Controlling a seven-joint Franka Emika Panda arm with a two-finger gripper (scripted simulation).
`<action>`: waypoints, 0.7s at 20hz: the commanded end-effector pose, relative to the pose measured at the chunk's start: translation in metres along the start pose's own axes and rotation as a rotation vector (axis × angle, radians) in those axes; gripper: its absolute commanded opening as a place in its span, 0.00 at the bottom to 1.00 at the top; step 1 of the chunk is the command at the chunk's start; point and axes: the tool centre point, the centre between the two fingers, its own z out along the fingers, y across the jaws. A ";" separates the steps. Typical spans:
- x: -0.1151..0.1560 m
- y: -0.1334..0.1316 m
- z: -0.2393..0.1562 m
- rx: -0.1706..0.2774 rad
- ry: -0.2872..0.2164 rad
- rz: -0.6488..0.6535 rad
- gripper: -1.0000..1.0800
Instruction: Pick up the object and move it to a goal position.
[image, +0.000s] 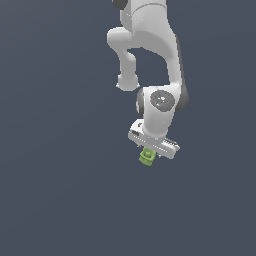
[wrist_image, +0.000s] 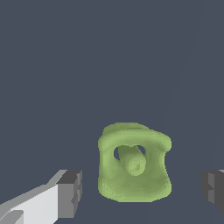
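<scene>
In the exterior view, the white Panda arm (image: 150, 55) came down from the upper edge of the frame, bent through its elbow and ended in a wrist with a round grey cap facing the camera. Below the wrist sat the gripper (image: 150, 152), its wide white body tilted so that the end toward the exterior view's right hung a little lower. The lime-green object (image: 146, 157) showed just under that body, close against its underside and toward the exterior view's left end of it. The fingers themselves were hidden behind the gripper body and the object in this view, so contact could not be judged from here. Everything stood against a plain dark blue-grey surface (image: 55, 190), and no edge or shadow showed whether the object rested on it.

In the wrist view, the object (wrist_image: 133, 168) filled the lower middle of the frame: a rounded, blocky green piece with a recessed face and a short stub standing up inside the hollow. Two dark grey fingers (wrist_image: 70, 193) appeared, one on each side of it, the other only partly in frame at the edge. Clear gaps of dark background lay between each finger and the object, so the fingers stood wide apart, straddling the piece without touching it and holding nothing.
</scene>
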 end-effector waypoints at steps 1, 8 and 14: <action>0.000 0.000 0.000 0.000 0.000 0.000 0.96; -0.001 0.000 0.025 0.000 0.000 0.002 0.96; -0.001 0.000 0.049 0.000 0.001 0.004 0.96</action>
